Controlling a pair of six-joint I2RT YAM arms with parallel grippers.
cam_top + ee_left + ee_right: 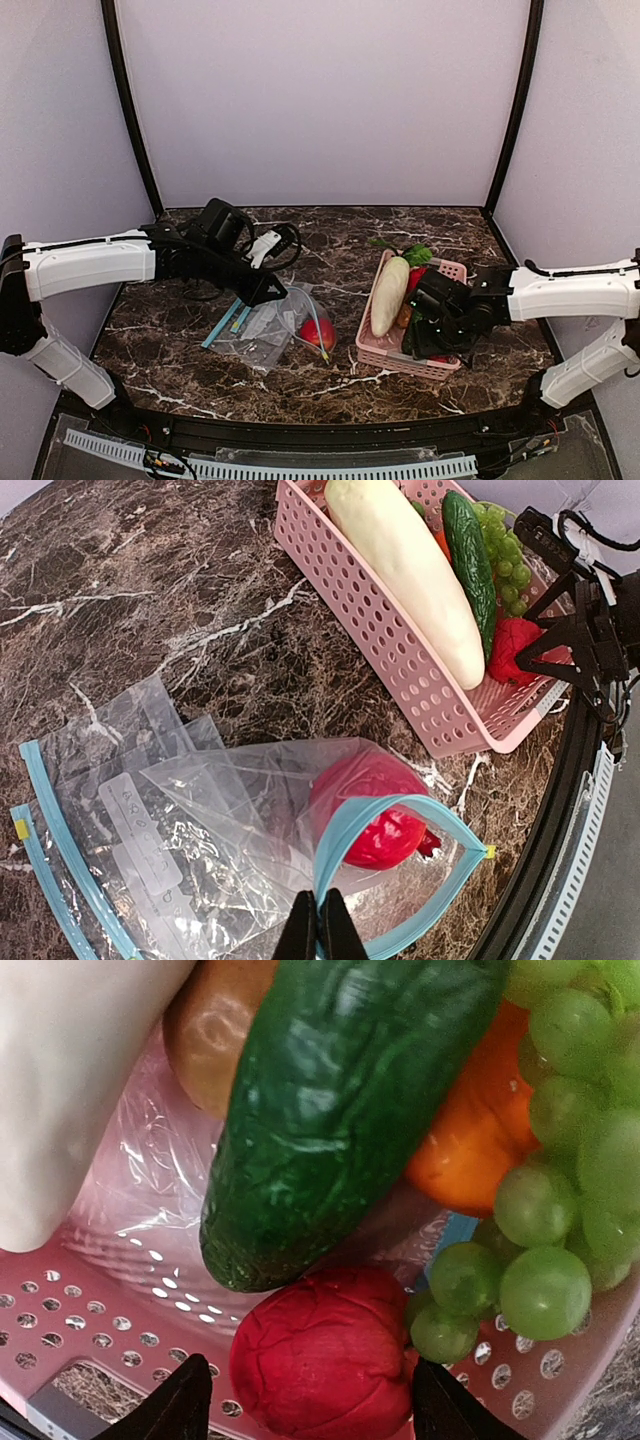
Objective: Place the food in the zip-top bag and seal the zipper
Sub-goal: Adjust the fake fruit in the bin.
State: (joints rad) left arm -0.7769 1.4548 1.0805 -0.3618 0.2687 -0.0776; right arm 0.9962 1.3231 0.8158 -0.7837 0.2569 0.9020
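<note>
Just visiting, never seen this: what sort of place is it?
Likely a robot test booth: plain walls box in a marbled table, with two white arms and a pink basket of produce.

We see a brown counter [150,580] veined white, a pink perforated basket [345,585], a dark green cucumber [340,1110], a red fruit [320,1365], a teal zipper [410,800].

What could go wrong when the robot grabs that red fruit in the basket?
The grapes crowd the red fruit, so the right gripper might pinch one too. The left gripper pinches only the bag's blue strip; if it slips, the mouth could flop shut.
</note>
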